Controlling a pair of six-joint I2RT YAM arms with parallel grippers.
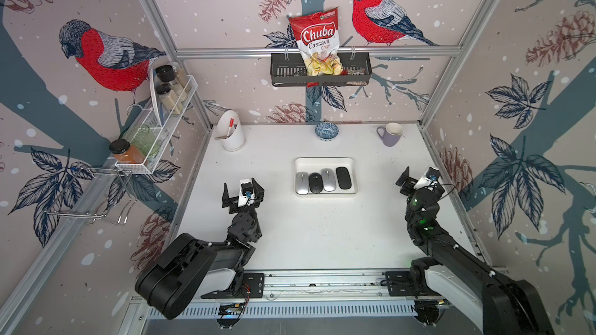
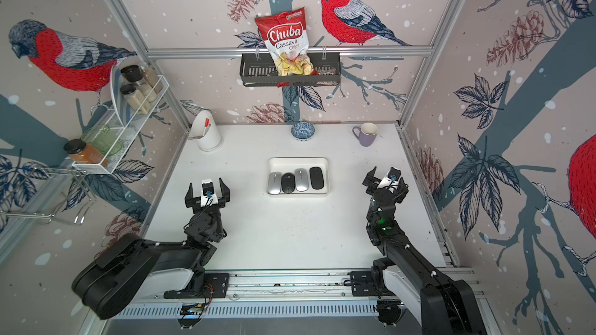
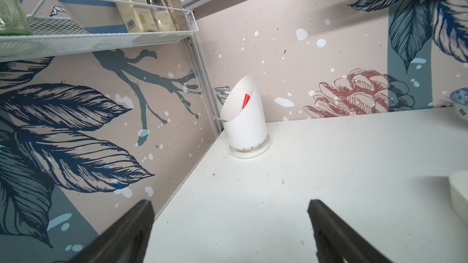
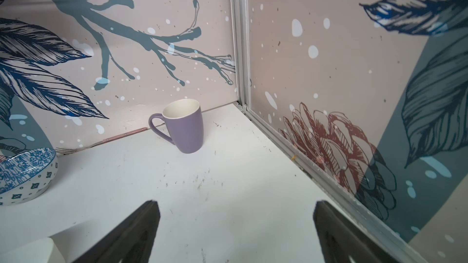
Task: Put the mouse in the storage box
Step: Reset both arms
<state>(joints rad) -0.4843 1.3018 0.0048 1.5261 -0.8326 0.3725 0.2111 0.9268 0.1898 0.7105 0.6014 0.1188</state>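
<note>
Closest to the lens are the two arms down front: left gripper (image 1: pixel 242 187) and right gripper (image 1: pixel 418 178), both spread wide with nothing between the fingers, which the wrist views back up. They sit on either side of the storage box (image 1: pixel 325 160), well apart from it, left one further off.

The box itself holds four mice in a row: silver mouse (image 1: pixel 302 183), black mouse (image 1: pixel 315 182), a second silver mouse (image 1: pixel 328 179) and a bigger black mouse (image 1: pixel 343 177), all flat inside the rim. I can't spot any mouse outside the box on the table (image 1: pixel 322 236), so I'd call this basically done, arms still moving. Behind the box there's only a white utensil holder (image 1: pixel 231 135), a blue bowl (image 1: pixel 326 130) and a purple mug (image 1: pixel 391 135).
</note>
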